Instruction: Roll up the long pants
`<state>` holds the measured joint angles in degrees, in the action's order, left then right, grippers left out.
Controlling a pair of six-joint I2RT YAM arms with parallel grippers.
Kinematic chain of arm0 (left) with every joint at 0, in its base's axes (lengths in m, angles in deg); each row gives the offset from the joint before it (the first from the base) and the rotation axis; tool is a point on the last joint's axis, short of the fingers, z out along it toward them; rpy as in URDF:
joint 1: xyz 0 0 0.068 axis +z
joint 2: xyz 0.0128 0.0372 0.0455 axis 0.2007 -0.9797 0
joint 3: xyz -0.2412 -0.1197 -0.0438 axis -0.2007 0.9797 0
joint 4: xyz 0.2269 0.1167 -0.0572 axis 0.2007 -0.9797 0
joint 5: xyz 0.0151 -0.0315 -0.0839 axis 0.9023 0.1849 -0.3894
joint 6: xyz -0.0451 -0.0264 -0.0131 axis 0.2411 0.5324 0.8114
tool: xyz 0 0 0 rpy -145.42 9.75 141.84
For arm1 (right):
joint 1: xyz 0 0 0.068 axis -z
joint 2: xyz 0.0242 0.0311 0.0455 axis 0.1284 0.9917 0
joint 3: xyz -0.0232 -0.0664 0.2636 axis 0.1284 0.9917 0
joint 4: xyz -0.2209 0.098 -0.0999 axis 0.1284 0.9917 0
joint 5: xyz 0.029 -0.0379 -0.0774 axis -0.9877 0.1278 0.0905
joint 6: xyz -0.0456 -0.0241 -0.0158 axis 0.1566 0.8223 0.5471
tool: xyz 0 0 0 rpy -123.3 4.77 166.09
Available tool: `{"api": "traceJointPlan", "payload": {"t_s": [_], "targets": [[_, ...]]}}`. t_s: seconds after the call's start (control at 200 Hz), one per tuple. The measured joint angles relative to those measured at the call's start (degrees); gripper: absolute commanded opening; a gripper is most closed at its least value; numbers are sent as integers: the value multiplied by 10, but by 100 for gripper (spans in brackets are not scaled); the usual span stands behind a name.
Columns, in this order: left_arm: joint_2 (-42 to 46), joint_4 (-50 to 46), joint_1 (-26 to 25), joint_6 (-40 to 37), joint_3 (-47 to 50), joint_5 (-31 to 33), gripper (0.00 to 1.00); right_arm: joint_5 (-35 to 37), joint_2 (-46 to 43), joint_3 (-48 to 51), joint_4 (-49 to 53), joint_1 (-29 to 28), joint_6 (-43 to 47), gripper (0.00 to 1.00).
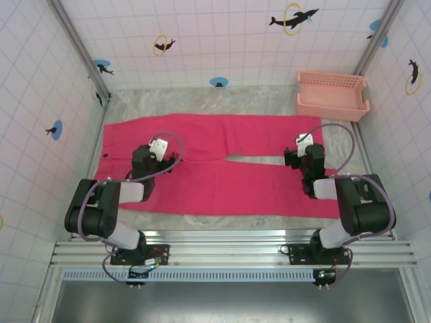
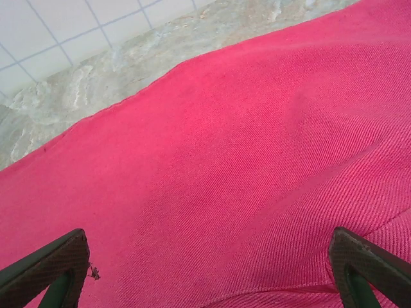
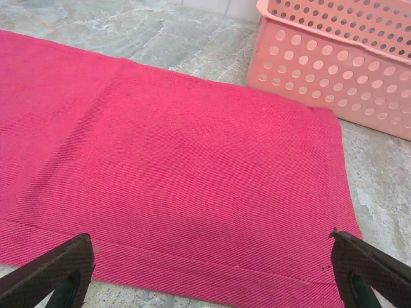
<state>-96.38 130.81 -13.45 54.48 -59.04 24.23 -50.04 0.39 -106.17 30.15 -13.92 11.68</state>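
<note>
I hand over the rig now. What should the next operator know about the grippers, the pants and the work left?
Left gripper: open, over the left end of the pants, holding nothing.
Right gripper: open, over the leg ends near the basket, holding nothing.
Pants: spread flat on the table, legs side by side.
Done: no rolling yet.
Left: the whole roll.
</note>
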Motion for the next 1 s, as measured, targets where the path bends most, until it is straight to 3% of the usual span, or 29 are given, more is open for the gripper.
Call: {"api": "traceJointPlan", "payload": {"t_s": [0.58, 0.646, 0.716, 0.846, 1.001], "targets": [[0, -1, 0, 0, 0, 0, 98, 0, 0, 0, 1, 0, 0, 98], [3, -27, 0, 0, -12, 0, 97, 12, -13, -17, 54, -9, 3, 98], [15, -116, 0, -2, -61, 3, 97, 25, -40, -68, 163, -27, 15, 98], [35, -336, -6, -6, -246, 42, 98, 71, -118, -181, 335, -105, 51, 98], [73, -521, -15, 12, -422, 95, 98, 123, -223, -237, 482, -330, 63, 97]]}}
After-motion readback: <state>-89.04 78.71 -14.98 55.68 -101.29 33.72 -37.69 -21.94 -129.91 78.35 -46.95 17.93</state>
